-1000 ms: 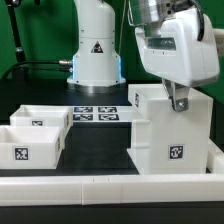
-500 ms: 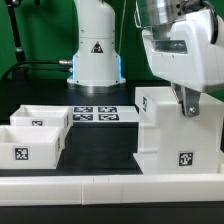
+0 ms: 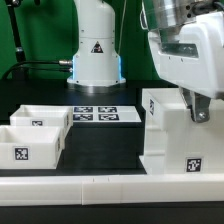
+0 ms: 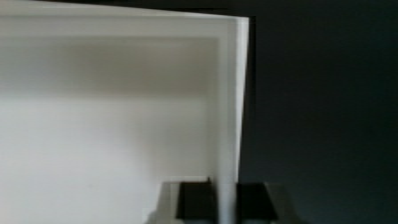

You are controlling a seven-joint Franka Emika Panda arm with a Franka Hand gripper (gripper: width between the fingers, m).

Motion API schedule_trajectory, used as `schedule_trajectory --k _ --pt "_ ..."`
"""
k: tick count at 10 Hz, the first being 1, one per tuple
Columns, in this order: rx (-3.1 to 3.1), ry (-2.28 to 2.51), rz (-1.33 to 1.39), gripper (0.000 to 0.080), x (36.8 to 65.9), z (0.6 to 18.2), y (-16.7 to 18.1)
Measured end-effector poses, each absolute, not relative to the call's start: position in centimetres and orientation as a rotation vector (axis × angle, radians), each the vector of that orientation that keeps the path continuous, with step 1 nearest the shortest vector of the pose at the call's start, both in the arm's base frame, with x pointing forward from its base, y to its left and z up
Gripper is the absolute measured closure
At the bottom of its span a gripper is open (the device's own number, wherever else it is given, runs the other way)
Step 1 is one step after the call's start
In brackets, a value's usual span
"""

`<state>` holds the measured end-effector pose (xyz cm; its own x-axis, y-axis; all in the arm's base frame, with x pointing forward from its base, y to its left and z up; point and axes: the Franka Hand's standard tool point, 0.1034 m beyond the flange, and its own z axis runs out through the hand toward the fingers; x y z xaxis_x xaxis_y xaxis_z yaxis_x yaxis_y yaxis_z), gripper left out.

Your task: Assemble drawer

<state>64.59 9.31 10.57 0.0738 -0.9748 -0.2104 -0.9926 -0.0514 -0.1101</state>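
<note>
tall boxy white plastic housing (image 3: 178, 140), smooth flat walls, square tags, stands on the black desk (image 3: 105, 148) at the exterior view's right. dark fingers (image 4: 191, 202) clamped on its thin top wall. two small open-topped white trays at left: rear tray (image 3: 50, 118), front tray (image 3: 40, 148).

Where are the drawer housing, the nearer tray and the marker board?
drawer housing (image 3: 168, 140), exterior view, on its camera-facing wall.
nearer tray (image 3: 42, 148), exterior view, on its camera-facing wall beside the tag.
marker board (image 3: 97, 114), exterior view, at the middle among its tags.
</note>
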Motion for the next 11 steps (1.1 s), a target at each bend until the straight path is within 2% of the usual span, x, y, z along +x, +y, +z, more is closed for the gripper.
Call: schedule_trajectory --k 1,2,3,4,5,6,7,8,9,11 --pt "-2.129 1.99 0.117 0.0755 64.5 10.6 9.3" --pt "-2.132 1.987 0.118 0.0686 64.5 10.5 9.4" --pt "-2.134 1.985 0.117 0.0532 64.5 10.5 9.4" --pt "-2.136 1.983 0.117 0.0532 64.5 10.5 9.4" --pt "-2.138 1.981 0.117 0.0343 64.5 10.5 9.4" --pt "-2.139 1.979 0.117 0.0343 64.5 10.5 9.4" --pt "-2.14 1.979 0.117 0.0192 64.5 10.5 9.5" --pt "-2.14 1.978 0.117 0.0159 64.5 10.5 9.5" --pt "-2.171 1.942 0.112 0.0159 64.4 10.7 9.5" --pt "-2.272 1.796 0.096 0.0151 62.5 12.5 8.9"
